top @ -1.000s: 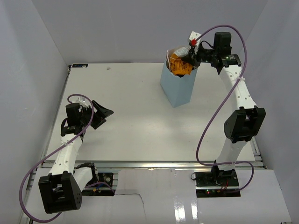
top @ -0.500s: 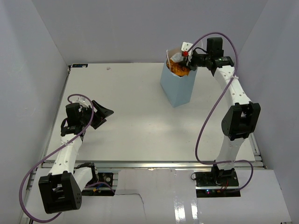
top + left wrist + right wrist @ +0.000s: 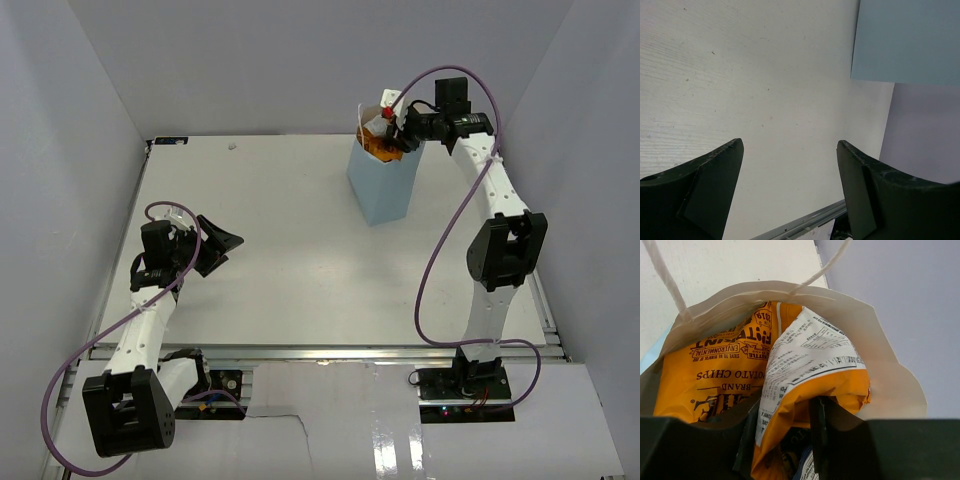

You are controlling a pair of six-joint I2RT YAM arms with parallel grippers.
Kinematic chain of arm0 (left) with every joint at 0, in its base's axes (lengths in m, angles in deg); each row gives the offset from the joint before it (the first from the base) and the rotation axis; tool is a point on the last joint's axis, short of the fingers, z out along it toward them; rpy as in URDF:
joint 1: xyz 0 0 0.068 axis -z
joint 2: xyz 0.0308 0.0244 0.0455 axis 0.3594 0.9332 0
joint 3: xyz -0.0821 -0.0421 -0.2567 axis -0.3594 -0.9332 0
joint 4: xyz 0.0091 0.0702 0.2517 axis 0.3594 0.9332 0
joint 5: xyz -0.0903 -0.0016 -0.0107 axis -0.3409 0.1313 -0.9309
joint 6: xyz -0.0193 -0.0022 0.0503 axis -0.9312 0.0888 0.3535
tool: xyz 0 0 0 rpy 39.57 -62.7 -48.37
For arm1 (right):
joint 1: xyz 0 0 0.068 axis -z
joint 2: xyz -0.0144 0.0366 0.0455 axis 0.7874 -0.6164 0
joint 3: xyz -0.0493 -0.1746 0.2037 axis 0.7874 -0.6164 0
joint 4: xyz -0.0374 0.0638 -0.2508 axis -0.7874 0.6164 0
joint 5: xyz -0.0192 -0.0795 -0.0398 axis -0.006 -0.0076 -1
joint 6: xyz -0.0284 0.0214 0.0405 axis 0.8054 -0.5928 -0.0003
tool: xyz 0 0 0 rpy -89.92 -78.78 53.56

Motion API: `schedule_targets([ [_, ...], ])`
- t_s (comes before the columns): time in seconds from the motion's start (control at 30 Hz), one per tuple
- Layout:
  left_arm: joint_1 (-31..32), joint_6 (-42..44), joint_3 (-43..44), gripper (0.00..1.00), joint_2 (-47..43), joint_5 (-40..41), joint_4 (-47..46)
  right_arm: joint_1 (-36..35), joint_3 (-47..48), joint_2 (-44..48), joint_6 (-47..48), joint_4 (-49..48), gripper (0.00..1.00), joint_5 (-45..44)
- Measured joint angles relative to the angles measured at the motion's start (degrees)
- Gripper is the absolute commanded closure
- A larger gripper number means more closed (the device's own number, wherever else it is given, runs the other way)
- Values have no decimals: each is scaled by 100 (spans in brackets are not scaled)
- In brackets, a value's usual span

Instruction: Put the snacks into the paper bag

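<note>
White table (image 3: 270, 250), chip bag (image 3: 730, 370) between right fingers (image 3: 820, 440), in paper bag (image 3: 885, 380)

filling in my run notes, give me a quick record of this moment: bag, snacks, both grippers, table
paper bag: light blue, upright, on the far side of the table
chip bag: orange, partly inside the paper bag, top poking out of its mouth
right gripper: at the paper bag's mouth, one finger each side of a fold of the chip bag; gripping or not, cannot tell
left gripper: open, empty, low over the table
snacks on table: none visible in the top view
</note>
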Motion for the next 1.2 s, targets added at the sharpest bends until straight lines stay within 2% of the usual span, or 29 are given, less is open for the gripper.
schedule_targets([
  [0.13, 0, 0, -2, 15, 22, -9, -2, -116, 260, -111, 140, 289, 55, -157],
  [0.2, 0, 0, -2, 15, 26, -11, -2, -144, 295, -114, 92, 328, 42, -221],
  [0.47, 0, 0, -15, 15, 24, -20, -11, -140, 474, -87, -1003, 232, 22, -579],
  [0.83, 0, -2, -155, 15, 13, -22, -76, -66, 566, 570, -2332, -306, 18, -951],
  [0.93, 0, -2, -157, 15, -4, -22, -83, -44, 629, 765, -2535, -490, 21, -942],
  [1.0, 0, -2, -177, 15, -26, -20, -85, -28, 632, 905, -2610, -579, 28, -852],
  [1.03, 0, -4, -186, 15, -35, -20, -83, -28, 629, 979, -2649, -627, 33, -767],
  [1.07, 0, -4, -190, 15, -37, -22, -83, -26, 627, 1054, -2697, -664, 43, -636],
  [1.2, 0, -26, -190, 15, -37, -22, -85, -13, 450, 1368, -2778, -837, 66, -11],
])
